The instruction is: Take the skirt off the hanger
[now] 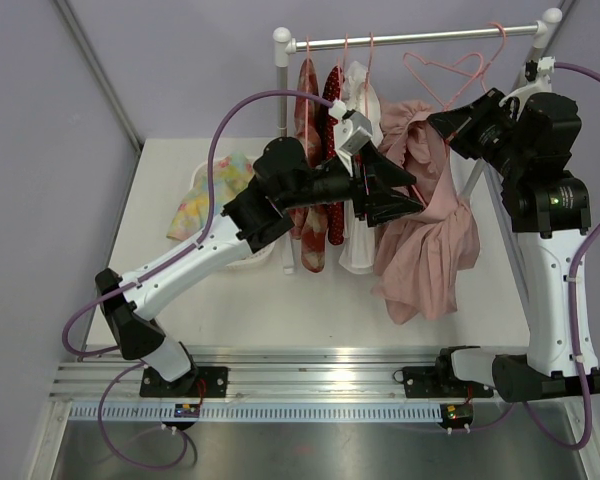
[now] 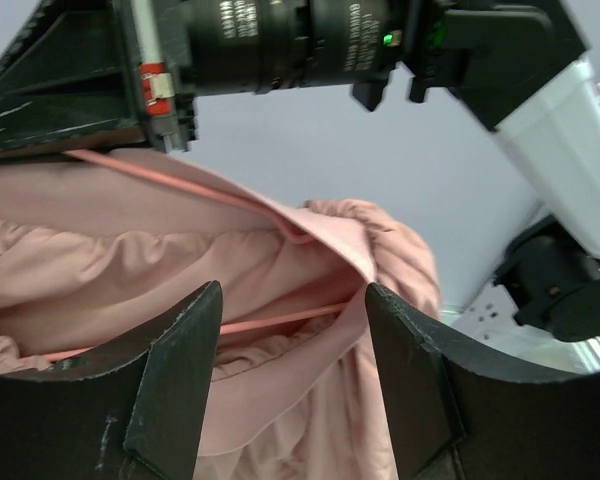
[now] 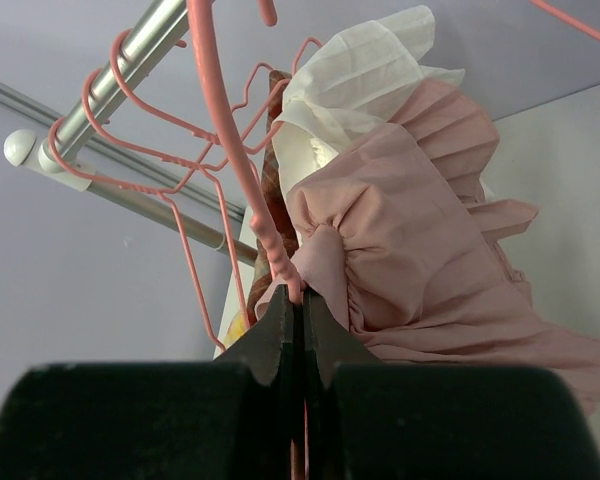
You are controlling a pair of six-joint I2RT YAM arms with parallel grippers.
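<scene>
Pink skirt (image 1: 425, 235) hung bunched from a pink wire hanger (image 3: 235, 150) on the rack rail (image 1: 420, 38), above the surface (image 1: 280, 315) and beside other hung garments (image 1: 315, 110). Left tool (image 2: 292, 295) stood spread, facing the skirt's folds. Right tool (image 3: 302, 300) was pressed together, pinching the hanger wire beside the gathered waistband.

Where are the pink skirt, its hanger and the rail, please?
pink skirt (image 1: 425, 250): top view, on its hanging folds.
hanger (image 3: 230, 140): right wrist view, on its wire neck.
rail (image 1: 420, 37): top view, on the bare bar.
</scene>
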